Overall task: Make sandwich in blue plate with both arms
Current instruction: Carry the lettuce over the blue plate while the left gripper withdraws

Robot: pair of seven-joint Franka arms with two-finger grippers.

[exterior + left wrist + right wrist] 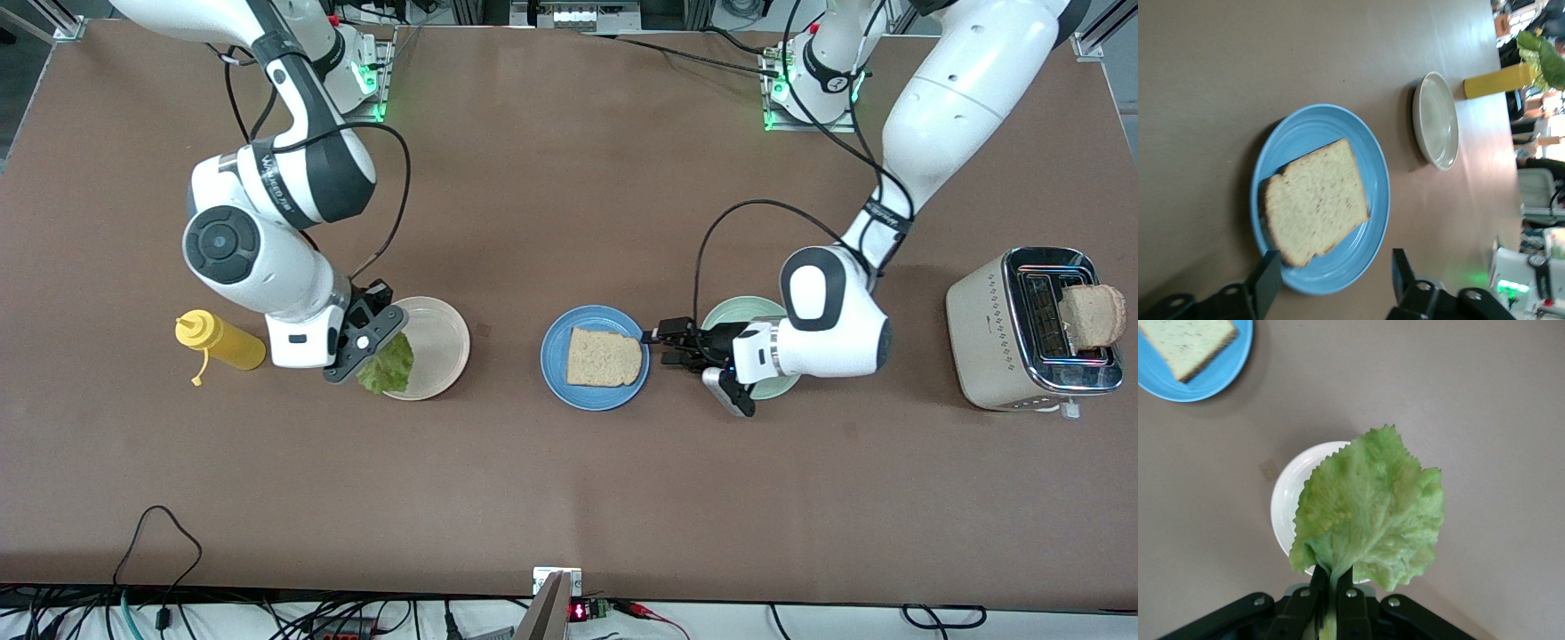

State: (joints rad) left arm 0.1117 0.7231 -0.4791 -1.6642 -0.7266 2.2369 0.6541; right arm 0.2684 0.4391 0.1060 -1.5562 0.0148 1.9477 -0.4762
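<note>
A single slice of toast (605,357) lies flat on the blue plate (556,356); this is all of the sandwich that shows there. My left gripper (655,345) is open at the plate's edge toward the left arm's end, holding nothing. In the left wrist view its fingers (1268,277) straddle the blue plate's rim (1291,133) beside the toast (1315,200). My right gripper (360,357) is shut on the stem of a crinkled green lettuce leaf (388,366), held over the cream-white plate (440,342). The right wrist view shows the gripper (1333,577) pinching the leaf (1371,507).
The left arm's wrist is over a pale green plate (742,311). A cream toaster (987,329) at the left arm's end holds a raised toast slice (1093,316). A yellow squeeze bottle (222,341) lies beside the right gripper.
</note>
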